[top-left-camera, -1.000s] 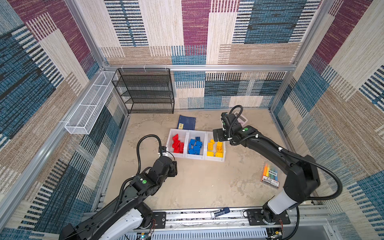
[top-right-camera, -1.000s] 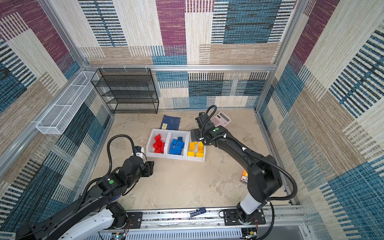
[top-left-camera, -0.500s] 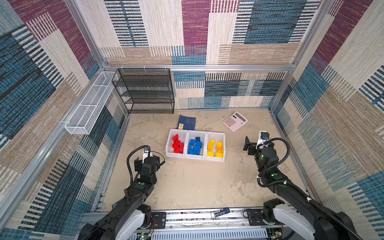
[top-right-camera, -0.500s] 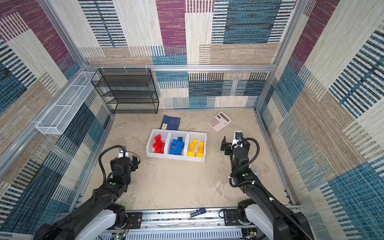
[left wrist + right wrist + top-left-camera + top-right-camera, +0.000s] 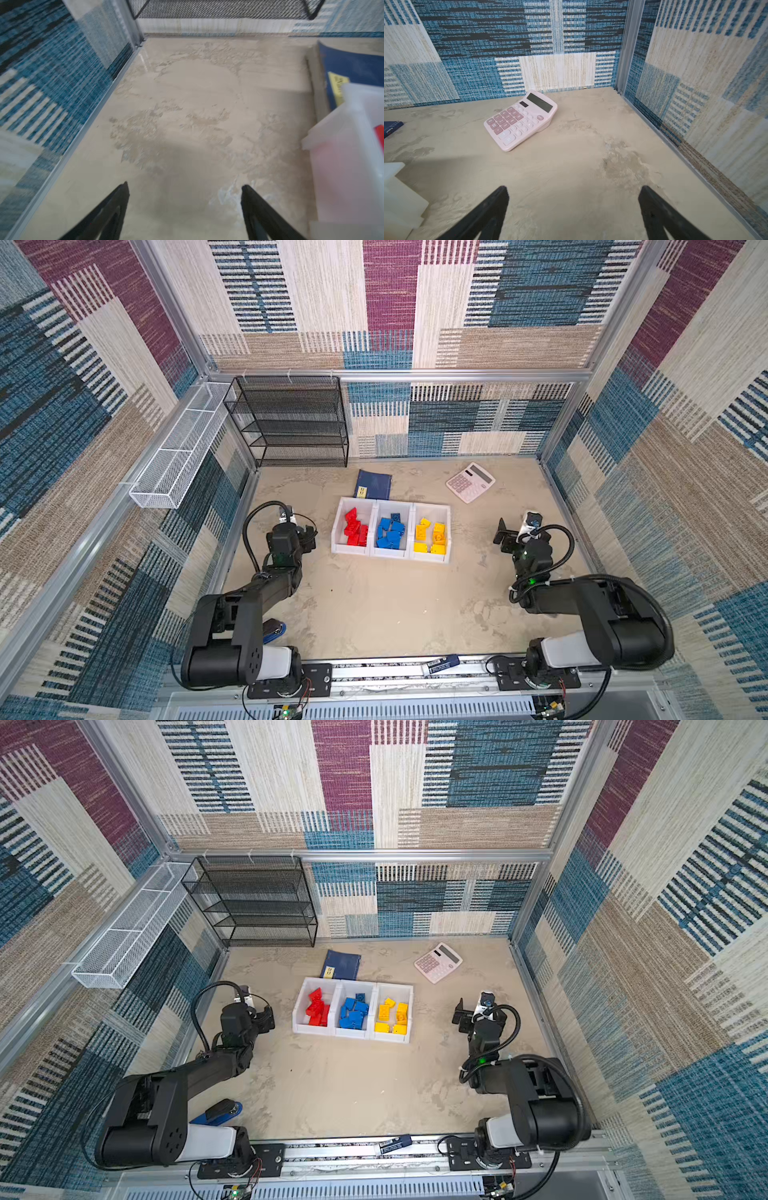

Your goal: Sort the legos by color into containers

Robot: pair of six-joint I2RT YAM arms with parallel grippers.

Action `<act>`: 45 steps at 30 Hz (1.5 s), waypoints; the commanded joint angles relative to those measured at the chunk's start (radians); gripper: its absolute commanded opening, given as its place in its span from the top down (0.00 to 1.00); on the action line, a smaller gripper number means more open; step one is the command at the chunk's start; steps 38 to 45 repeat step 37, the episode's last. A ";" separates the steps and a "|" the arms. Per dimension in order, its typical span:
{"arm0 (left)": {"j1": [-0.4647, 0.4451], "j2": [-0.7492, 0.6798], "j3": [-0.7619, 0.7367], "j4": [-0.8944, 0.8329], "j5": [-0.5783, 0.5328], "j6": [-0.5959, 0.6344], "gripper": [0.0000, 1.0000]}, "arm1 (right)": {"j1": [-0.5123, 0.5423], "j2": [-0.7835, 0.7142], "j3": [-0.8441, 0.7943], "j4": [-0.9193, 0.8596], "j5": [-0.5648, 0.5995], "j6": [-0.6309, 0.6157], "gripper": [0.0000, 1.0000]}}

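Note:
Three white containers stand joined in a row mid-table. In both top views the left one holds red legos, the middle one blue legos, the right one yellow legos. My left gripper sits low, left of the red container, open with nothing between its fingers. A sliver of a red lego shows in the left wrist view. My right gripper is open and empty, well right of the containers.
A pink calculator lies at the back right, and a dark-blue booklet behind the containers. A black mesh rack stands at the back wall, with a white wire basket on the left wall. A blue-black object lies by the left arm's base.
Both arms have pulled back from the containers, the left to the left side and the right to the right side. The right gripper was over the yellow container a second ago.

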 commanded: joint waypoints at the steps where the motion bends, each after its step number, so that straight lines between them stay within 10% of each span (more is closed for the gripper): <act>1: 0.003 0.030 0.039 -0.043 0.168 0.063 0.15 | -0.008 0.021 0.012 0.125 -0.083 -0.006 0.00; 6: 0.002 0.122 -0.141 0.415 0.169 0.037 0.03 | -0.019 0.054 -0.036 0.225 -0.135 -0.010 0.00; 9: 0.006 0.111 -0.053 0.214 0.151 0.016 0.01 | -0.023 0.061 -0.033 0.234 -0.137 -0.010 0.01; 45: 0.025 0.122 -0.066 0.263 0.186 0.008 0.01 | -0.023 0.055 -0.035 0.227 -0.140 -0.009 0.00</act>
